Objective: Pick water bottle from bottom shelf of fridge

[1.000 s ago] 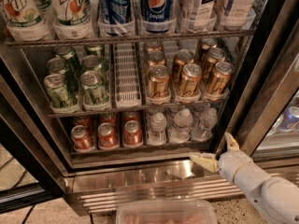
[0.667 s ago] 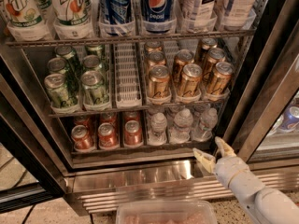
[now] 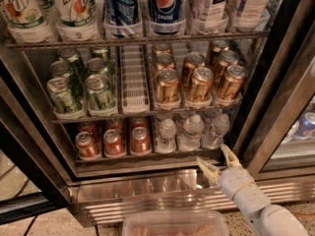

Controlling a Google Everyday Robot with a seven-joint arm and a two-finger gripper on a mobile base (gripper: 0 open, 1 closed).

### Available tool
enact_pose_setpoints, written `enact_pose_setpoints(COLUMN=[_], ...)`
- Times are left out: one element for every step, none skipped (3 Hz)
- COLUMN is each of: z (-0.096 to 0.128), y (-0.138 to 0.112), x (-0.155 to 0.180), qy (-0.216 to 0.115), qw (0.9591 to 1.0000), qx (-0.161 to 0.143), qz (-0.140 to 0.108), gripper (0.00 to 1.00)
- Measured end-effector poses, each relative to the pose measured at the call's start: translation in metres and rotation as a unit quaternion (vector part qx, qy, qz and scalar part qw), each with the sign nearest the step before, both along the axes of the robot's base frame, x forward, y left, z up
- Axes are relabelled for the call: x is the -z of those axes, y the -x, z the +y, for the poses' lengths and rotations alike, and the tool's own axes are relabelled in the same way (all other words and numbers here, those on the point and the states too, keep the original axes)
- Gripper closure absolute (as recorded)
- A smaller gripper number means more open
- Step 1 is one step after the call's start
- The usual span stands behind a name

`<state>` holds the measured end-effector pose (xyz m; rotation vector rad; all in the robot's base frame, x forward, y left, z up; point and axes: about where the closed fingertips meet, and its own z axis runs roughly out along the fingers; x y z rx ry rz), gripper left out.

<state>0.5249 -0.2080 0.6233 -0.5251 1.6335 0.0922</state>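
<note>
The fridge (image 3: pixel 162 186) stands open in front of me, steel-framed with wire shelves. On its bottom shelf (image 3: pixel 147 157), several small clear water bottles (image 3: pixel 193 131) with white caps stand in the right lanes. My gripper (image 3: pixel 217 160) is at the lower right, just in front of the shelf's steel lip and below the rightmost bottles. Its two pale fingers (image 3: pixel 229 154) are spread apart and hold nothing. The white arm runs down to the bottom right corner.
Orange-red cans (image 3: pixel 114 141) fill the left lanes of the bottom shelf. Green cans (image 3: pixel 81 87) and gold cans (image 3: pixel 199 82) sit on the tier above, tall soda bottles (image 3: pixel 165 6) on top. A clear plastic bin (image 3: pixel 174 224) lies below. The glass door frame (image 3: pixel 275 112) stands at the right.
The gripper has moved slightly down and slightly left in front of the bottom shelf's front lip. Its fingers stay spread. Nothing on the shelves has moved.
</note>
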Motion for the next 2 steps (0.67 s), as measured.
enact_pose_setpoints(z=[-0.0001,-0.0061], y=[-0.0053,-0.0118], x=[-0.0018,-0.0027], qy=[0.008,0.007], qw=[0.9995,0.9985], qx=[0.009,0.029], qz=[-0.028,-0.047], gripper=[0.33,0.36])
